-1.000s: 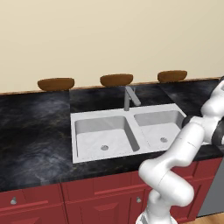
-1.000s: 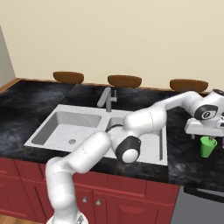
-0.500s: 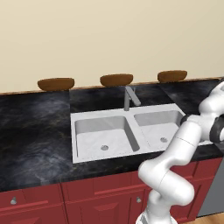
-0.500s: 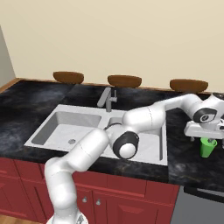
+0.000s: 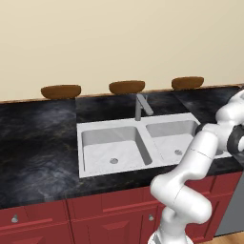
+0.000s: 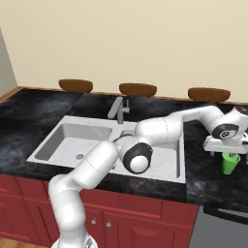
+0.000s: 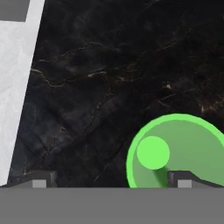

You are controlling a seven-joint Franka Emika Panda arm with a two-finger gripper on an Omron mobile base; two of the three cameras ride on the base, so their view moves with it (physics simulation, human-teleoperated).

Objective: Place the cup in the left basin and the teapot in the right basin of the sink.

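The green cup [image 6: 230,163] stands upright on the black counter, right of the sink [image 6: 58,127]. My gripper [image 6: 226,152] hangs directly over it, open and empty. In the hand view I look down into the cup [image 7: 175,151]. It lies right of the middle of the gripper [image 7: 113,181], with the right fingertip [image 7: 183,180] over its rim. The left basin [image 5: 112,147] and the right basin [image 5: 171,140] hold nothing I can see. In the right base view my arm crosses the right basin [image 6: 167,162]. The teapot is out of view.
A grey faucet [image 6: 118,109] rises at the back of the sink. Three brown stool backs show behind the counter. The sink's white edge [image 7: 15,87] runs along the left of the hand view. Red cabinets [image 5: 95,214] sit below.
The hand has come down a little toward the green cup. Its fingers stay open, and the cup has not moved.
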